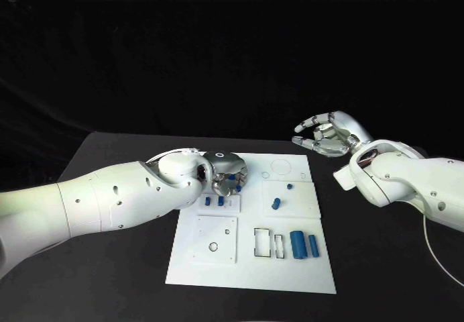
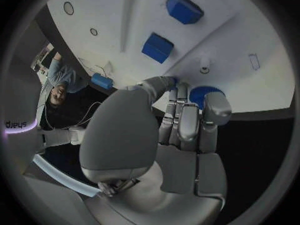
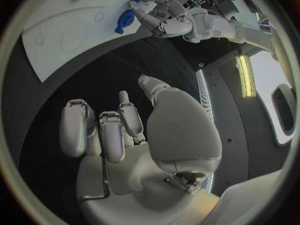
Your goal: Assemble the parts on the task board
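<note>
Here, the left hand [image 1: 225,176] hangs over the task board's [image 1: 253,282] far-left area, fingers curled around a round blue part [image 2: 205,94]. The right hand [image 1: 328,136], fingers loosely curled and empty, hovers beyond the board's far-right corner over bare black table [image 1: 116,282]. "Sharpa" is printed on the left arm.

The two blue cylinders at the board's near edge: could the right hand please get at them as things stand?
Probably yes: the right hand is empty beyond the board, nothing covers the cylinders, and the left hand works farther away.
</note>
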Motion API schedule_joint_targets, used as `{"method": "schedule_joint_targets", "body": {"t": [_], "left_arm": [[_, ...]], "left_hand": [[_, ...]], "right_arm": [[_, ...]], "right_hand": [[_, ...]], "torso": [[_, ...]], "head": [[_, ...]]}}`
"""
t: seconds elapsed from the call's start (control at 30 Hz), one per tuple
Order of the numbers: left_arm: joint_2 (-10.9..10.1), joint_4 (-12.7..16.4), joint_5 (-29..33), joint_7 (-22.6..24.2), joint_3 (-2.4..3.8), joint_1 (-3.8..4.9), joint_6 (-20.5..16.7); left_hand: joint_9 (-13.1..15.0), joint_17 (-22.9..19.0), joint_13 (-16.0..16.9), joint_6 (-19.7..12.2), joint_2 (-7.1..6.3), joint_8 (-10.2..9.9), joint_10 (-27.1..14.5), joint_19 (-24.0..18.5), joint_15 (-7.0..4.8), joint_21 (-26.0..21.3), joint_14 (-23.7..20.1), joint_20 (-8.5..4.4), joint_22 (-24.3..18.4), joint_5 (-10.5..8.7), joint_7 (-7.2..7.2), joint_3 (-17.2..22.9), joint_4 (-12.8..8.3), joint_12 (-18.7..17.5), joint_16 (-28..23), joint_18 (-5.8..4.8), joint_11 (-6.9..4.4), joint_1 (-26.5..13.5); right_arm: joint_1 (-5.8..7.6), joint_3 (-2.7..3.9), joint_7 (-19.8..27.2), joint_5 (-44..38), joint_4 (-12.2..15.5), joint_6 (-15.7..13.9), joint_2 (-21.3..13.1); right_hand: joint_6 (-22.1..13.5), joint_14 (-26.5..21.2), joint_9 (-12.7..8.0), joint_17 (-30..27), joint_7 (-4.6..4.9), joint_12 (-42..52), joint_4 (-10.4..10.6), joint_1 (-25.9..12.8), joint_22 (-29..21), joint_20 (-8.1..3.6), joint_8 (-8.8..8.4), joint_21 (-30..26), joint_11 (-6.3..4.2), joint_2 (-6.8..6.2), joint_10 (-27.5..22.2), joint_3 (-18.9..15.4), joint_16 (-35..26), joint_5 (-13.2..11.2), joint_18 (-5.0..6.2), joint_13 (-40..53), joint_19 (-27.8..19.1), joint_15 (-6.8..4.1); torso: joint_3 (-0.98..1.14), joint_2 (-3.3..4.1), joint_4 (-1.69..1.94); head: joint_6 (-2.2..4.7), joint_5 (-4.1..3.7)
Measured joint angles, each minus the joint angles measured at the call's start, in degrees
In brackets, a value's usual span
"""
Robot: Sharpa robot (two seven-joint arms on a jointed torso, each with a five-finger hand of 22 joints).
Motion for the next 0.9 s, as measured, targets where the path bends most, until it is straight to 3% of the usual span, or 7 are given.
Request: {"method": "schedule_joint_targets", "body": {"t": [0.27, 0.57, 0.9], "left_arm": [[0.1, 0.1, 0.3, 0.1, 0.03, 0.03, 0.2], [0.1, 0.1, 0.5, 0.2, 0.05, 0.04, 0.5], [0.3, 0.1, 0.6, 0.1, 0.07, 0.06, 0.7]], "left_hand": [[-1.1, -0.9, -1.3, -2.0, -0.41, -2.4, -0.4, 0.0, 0.2, 0.0, 0.2, 0.0, 0.0, 0.0, -0.11, 0.6, -0.6, -1.9, 0.0, 0.0, 0.43, -0.4], [-1.1, -1.1, -1.5, -2.0, -0.18, -2.4, -0.4, 0.0, 0.2, 0.2, 0.2, 0.0, 0.0, -0.21, -0.1, 0.6, -0.6, -2.2, 0.0, 0.0, 0.43, -0.6], [-0.9, -1.9, -1.8, 0.9, 0.38, -2.0, 1.4, 0.3, 0.2, 0.9, 0.2, 0.32, 0.9, -0.21, 0.82, 1.1, -1.1, -2.4, 0.0, -0.07, 0.37, -1.1]], "right_arm": [[0.0, 0.0, 0.0, 0.0, 0.0, 0.0, 0.0], [0.0, 0.0, 0.0, 0.0, 0.0, 0.0, 0.0], [0.0, 0.0, 0.0, 0.0, 0.0, 0.0, 0.0]], "right_hand": [[0.0, 0.0, 0.0, 0.0, 0.0, 0.0, 0.0, 0.0, 0.0, 0.0, 0.0, 0.0, 0.0, 0.0, 0.0, 0.0, 0.0, 0.0, 0.0, 0.0, 0.0, 0.0], [0.0, 0.0, 0.0, 0.0, 0.0, 0.0, 0.0, 0.0, 0.0, 0.0, 0.0, 0.0, 0.0, 0.0, 0.0, 0.0, 0.0, 0.0, 0.0, 0.0, 0.0, 0.0], [0.0, 0.0, 0.0, 0.0, 0.0, 0.0, 0.0, 0.0, 0.0, 0.0, 0.0, 0.0, 0.0, 0.0, 0.0, 0.0, 0.0, 0.0, 0.0, 0.1, 0.0, 0.0]], "torso": [[-0.03, -0.01, 0.01], [-0.04, -0.02, -0.01], [-0.05, -0.01, -0.01]], "head": [[0.04, 0.02], [0.07, 0.03], [0.1, -0.05]]}}
